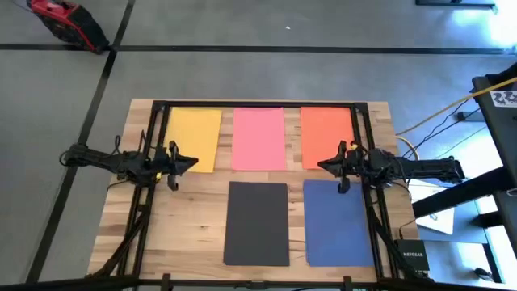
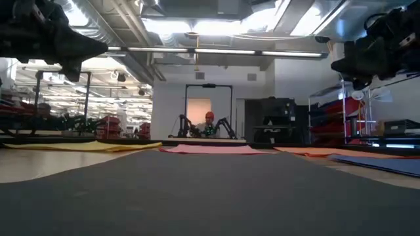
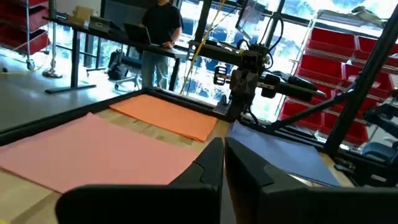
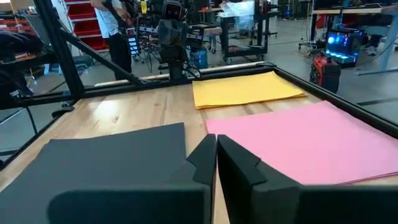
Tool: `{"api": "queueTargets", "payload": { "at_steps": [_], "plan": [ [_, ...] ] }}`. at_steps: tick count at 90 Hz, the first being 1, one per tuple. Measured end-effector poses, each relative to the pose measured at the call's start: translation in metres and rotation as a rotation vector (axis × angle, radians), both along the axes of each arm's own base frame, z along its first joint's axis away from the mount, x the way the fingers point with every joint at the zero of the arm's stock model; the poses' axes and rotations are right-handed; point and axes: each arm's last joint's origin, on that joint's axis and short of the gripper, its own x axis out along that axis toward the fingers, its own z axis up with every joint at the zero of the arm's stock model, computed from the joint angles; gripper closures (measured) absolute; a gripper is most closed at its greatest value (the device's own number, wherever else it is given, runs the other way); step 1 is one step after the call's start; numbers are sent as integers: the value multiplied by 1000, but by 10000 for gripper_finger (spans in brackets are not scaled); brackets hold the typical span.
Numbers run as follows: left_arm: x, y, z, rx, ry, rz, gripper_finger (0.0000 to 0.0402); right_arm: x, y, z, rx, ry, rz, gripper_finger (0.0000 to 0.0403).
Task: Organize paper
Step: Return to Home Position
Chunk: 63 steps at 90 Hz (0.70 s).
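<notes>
Left claw: my left claw hangs over the table at the near left corner of the yellow paper. It points toward the middle, with its fingers pressed together on nothing.
Right claw: my right claw hangs across from it, over the strip between the orange paper and the blue paper. Its fingers are pressed together too, and it holds nothing.
Height: the low view shows both of my arms well above the sheets, touching none of them.
Far row: yellow, then pink paper, then orange lie flat side by side, with bare wood between them.
Near row: the black paper lies nearer than the pink one, and the blue lies nearer than the orange. The two are apart from each other.
Writing: a dark box off the table's near right corner bears white letters that look like NETGEAR. A pale tag at the right has marks too small for me to read.
Frame: dark rails run along both sides of the table, under my arms and just beside the outer sheets.
Floor: a red machine sits far off to the left, and a yellow cable trails away on the right.
Room: red bins stand beyond my right arm. One person stands at a desk with a laptop, and another person stands beyond my left arm.
</notes>
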Motion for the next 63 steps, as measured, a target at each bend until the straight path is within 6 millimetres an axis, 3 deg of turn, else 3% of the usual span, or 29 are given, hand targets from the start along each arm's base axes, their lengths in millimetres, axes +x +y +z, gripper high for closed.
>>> {"api": "queueTargets", "payload": {
  "at_steps": [63],
  "plan": [
    [-1,24,0,-1,-5,248,402,-3,-2,3,6,-127,-17,400]
  ]
}}
